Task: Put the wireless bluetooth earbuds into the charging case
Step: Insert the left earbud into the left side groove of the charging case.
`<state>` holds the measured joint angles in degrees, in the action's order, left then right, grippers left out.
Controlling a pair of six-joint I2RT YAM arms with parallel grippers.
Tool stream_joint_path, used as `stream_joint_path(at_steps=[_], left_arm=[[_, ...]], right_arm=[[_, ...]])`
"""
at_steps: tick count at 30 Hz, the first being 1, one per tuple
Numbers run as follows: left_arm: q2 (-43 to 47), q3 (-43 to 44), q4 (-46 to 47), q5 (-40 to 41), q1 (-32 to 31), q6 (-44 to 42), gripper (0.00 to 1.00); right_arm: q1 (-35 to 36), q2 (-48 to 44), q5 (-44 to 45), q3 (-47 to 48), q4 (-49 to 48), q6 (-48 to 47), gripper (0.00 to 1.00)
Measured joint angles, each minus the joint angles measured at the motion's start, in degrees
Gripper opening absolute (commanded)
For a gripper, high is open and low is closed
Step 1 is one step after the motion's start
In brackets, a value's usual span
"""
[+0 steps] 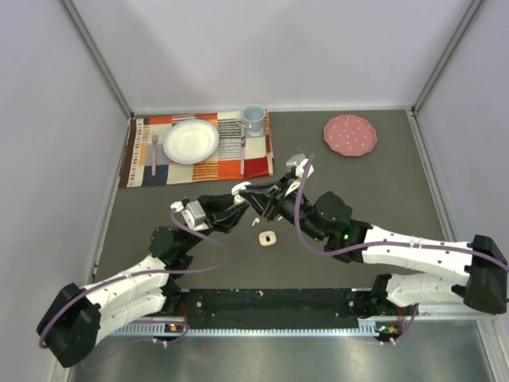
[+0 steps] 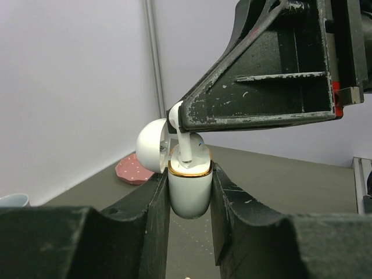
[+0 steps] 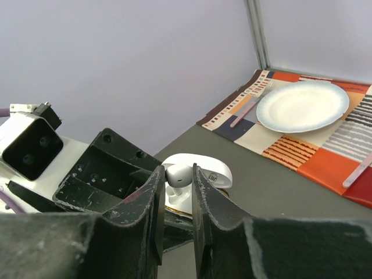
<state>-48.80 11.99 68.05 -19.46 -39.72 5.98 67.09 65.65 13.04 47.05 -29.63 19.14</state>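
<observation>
Left wrist view shows your left gripper (image 2: 190,174) clamped on the white charging case (image 2: 189,197), one black finger pressed against each side. The case stands upright, with a gold band around its mouth. Its lid (image 2: 152,145) is hinged open and tips to the left. A white earbud (image 2: 185,144) stands with its stem down in the mouth of the case and its rounded head above the rim. How deep the stem sits cannot be told.

Your right gripper (image 3: 177,174) reaches in from above and is pinched shut on the head of that earbud. In the right wrist view, the bud sits squeezed between the two dark fingers, with the open case directly below it.

From the top camera, both arms meet above the middle of the dark table (image 1: 382,191), holding the case off its surface. Just in front of the grippers, a small pale oval item (image 1: 267,237) lies on the table, too small to identify. At the far left lies a striped placemat (image 1: 151,171) carrying a white plate (image 1: 191,141) and a pale blue cup (image 1: 253,119). A pink spotted dish (image 1: 350,135) sits at the far right.
</observation>
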Motion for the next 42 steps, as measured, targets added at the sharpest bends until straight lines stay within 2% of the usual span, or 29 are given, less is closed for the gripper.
stream_joint_path(at_steps=[42], left_arm=[[0.5, -1.2, 0.8, 2.4, 0.0, 0.2, 0.0]], right_arm=[[0.8, 3.0, 0.3, 0.8, -2.4, 1.0, 0.0]])
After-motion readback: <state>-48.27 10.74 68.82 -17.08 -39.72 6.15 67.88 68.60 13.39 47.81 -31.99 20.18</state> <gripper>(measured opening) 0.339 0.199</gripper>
